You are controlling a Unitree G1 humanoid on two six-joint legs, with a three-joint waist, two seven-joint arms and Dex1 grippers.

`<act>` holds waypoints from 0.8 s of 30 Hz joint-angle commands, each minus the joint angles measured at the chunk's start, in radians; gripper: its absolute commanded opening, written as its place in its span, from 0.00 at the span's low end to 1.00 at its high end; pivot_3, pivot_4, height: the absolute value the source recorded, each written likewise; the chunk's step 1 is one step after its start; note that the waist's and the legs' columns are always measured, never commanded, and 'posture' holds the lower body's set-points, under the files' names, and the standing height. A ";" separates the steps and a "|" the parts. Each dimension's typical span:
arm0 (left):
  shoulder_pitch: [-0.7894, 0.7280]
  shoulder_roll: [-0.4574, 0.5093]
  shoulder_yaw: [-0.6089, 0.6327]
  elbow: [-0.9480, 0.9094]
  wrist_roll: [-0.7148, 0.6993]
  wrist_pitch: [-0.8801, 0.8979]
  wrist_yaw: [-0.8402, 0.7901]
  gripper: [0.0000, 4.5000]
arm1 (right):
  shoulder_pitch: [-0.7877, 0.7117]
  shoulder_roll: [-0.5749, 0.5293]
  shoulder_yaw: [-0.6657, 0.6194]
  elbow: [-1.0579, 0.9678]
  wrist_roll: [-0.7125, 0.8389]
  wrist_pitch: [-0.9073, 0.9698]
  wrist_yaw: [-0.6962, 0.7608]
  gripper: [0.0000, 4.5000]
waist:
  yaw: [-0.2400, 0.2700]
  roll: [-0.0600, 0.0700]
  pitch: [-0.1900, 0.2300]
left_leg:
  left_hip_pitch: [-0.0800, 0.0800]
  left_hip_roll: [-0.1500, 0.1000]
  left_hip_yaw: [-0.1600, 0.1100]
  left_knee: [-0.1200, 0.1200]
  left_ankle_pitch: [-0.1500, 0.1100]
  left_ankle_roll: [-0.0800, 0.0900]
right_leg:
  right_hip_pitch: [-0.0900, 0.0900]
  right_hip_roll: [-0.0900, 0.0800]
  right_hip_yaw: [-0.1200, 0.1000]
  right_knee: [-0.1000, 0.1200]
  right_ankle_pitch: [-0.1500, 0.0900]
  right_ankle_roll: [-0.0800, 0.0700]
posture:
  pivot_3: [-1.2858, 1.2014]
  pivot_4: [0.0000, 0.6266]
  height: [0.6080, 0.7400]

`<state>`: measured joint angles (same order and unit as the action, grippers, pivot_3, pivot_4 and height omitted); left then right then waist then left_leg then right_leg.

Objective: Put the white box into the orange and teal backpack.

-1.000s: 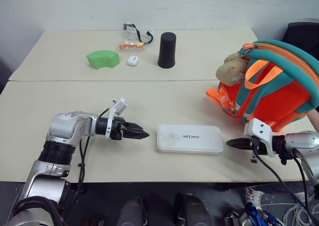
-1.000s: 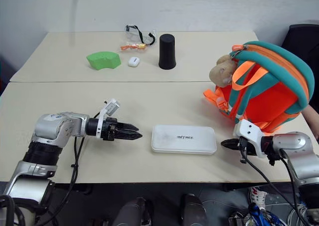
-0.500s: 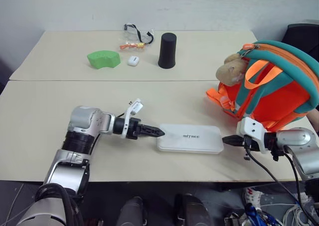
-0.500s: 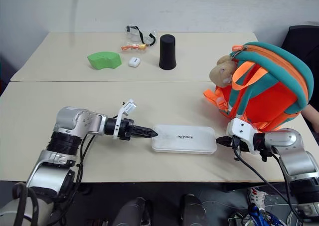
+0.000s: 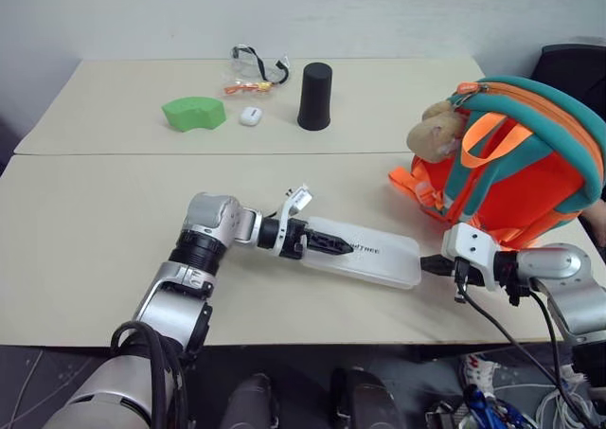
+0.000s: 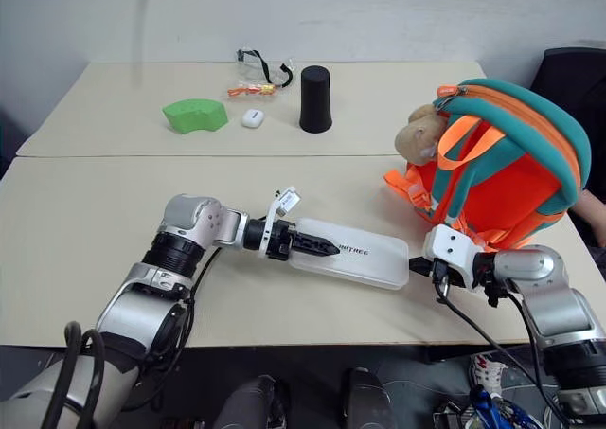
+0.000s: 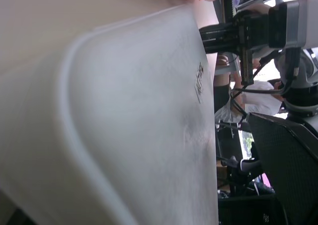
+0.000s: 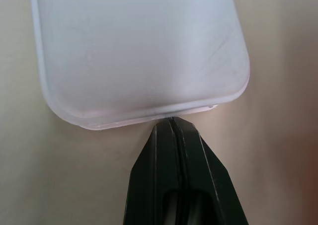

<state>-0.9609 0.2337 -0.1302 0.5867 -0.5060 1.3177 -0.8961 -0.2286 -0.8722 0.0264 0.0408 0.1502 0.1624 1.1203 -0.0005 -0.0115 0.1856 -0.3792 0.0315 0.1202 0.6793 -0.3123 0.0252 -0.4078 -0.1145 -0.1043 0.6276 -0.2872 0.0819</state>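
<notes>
The white box lies flat on the near table, skewed, with dark lettering on its face. My left gripper is open and its black fingers reach over the box's left end; I cannot tell whether a finger is under it. In the left wrist view the box's face is very close. My right gripper is shut, its tips touching the rim of the box's right end. The orange and teal backpack stands upright at the right, behind the right gripper, with a tan plush toy hanging from it.
On the far table stand a black cylinder, a green block, a small white pebble-shaped case, safety glasses and a small orange item. A seam divides the two tables. The near table's left half is bare.
My left gripper has moved right, from beside the box onto its left end. The box has turned askew on the table. The right gripper has stayed at the box's right end.
</notes>
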 commanded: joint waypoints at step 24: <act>0.293 0.398 0.261 -0.631 -0.236 -0.130 -0.222 0.27 | 0.448 0.140 -0.755 -0.569 0.674 0.598 -0.347 0.49 | 0.003 -0.002 0.001 | -0.005 0.002 -0.003 -0.003 -0.004 -0.002 | -0.004 -0.001 0.000 -0.002 -0.001 -0.002 | 0.52 0.24 1.00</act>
<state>-0.6687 0.6215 0.0857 0.0270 -0.6861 1.2115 -1.0909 0.2297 -0.7374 -0.6587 -0.5058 0.7380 0.7125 0.8217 0.0029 -0.0131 0.1867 -0.3838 0.0329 0.1169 0.6762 -0.3177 0.0214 -0.4119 -0.1167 -0.1046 0.6255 -0.2881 0.0797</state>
